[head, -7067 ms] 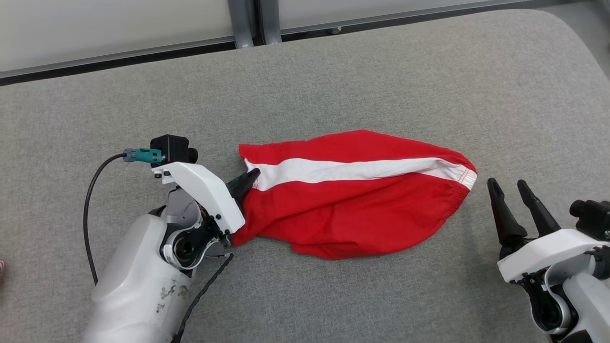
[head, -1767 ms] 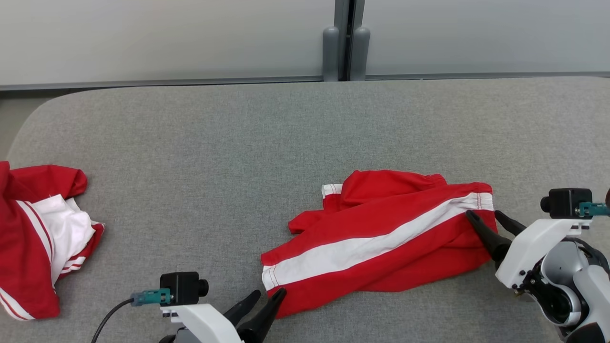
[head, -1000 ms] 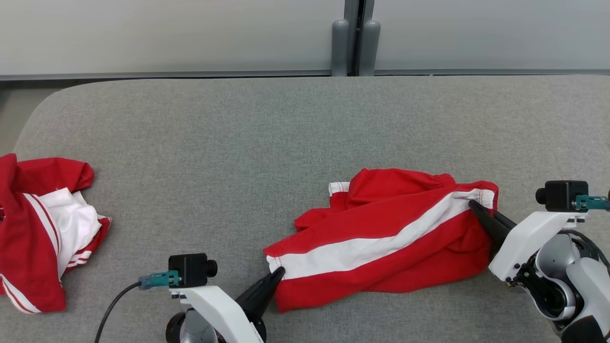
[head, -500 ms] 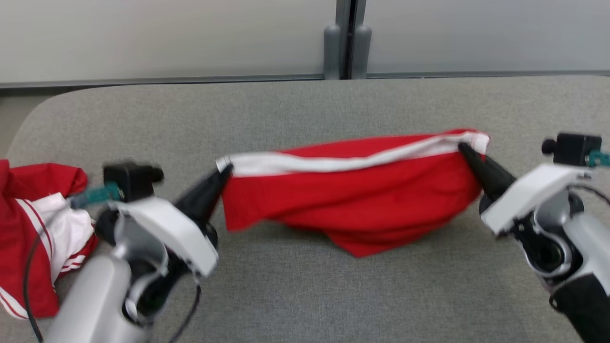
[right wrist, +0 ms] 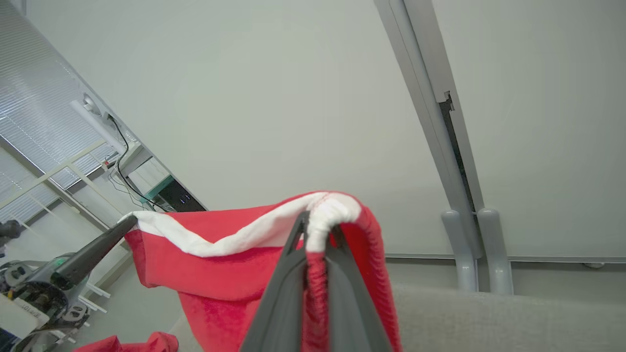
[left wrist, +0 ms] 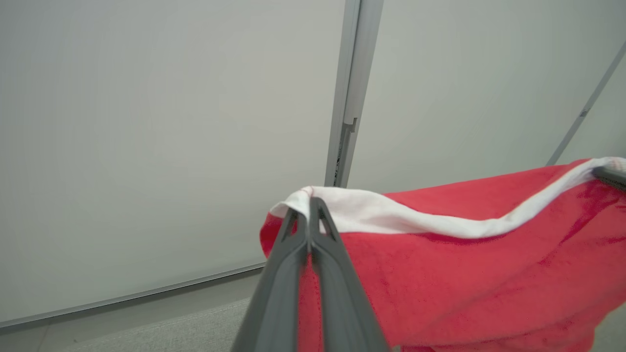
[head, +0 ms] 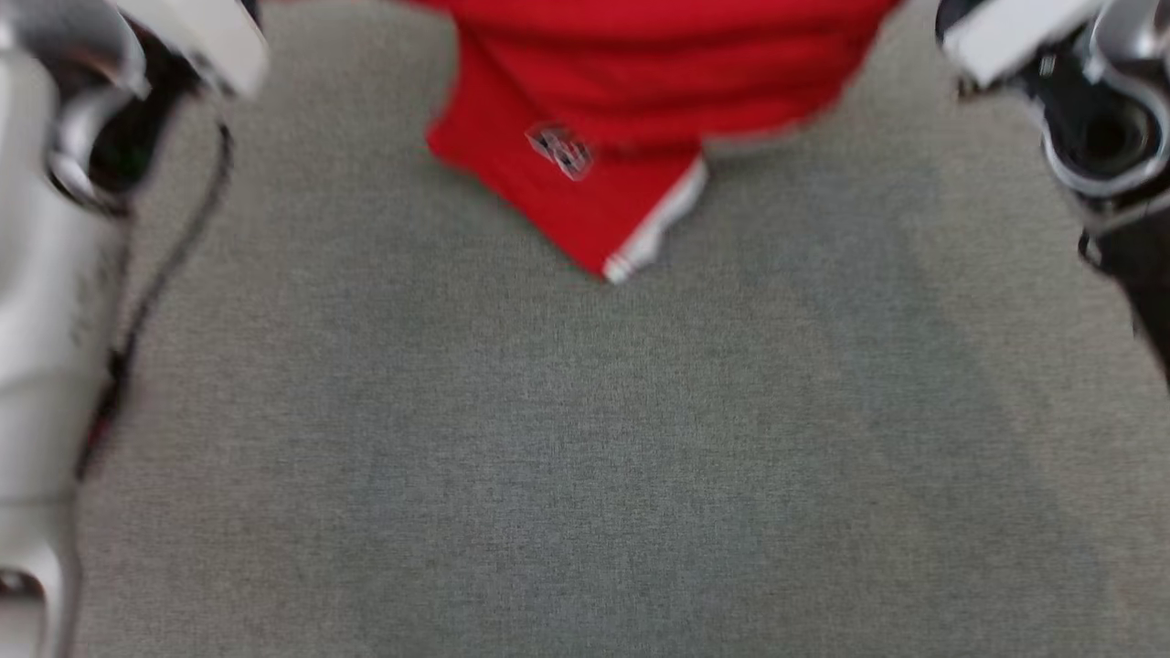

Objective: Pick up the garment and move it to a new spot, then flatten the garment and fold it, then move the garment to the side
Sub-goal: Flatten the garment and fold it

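Note:
Red shorts (head: 585,110) with a white side stripe and a small dark logo (head: 559,151) hang stretched between both grippers, above the grey table (head: 585,457). My left gripper (left wrist: 310,205) is shut on one white-edged corner (left wrist: 342,210). My right gripper (right wrist: 318,220) is shut on the gathered waistband (right wrist: 332,210) at the other end. The left gripper's fingers (right wrist: 105,242) also appear in the right wrist view, pinching the far corner. The shorts' lower white-hemmed corner (head: 654,228) dangles over the table. Another garment, crumpled and red, lies low at the left on the table.
Pale wall panels with grey upright posts (right wrist: 469,244) stand behind the table. My arms' pale forearms (head: 55,274) and wrist housings (head: 1088,110) flank the head view. An equipment stand with cables (right wrist: 146,190) is beyond the table's left end.
Both grippers have risen and carried the shorts up off the table, so the cloth now hangs free. The head view has shifted, so the camera has moved.

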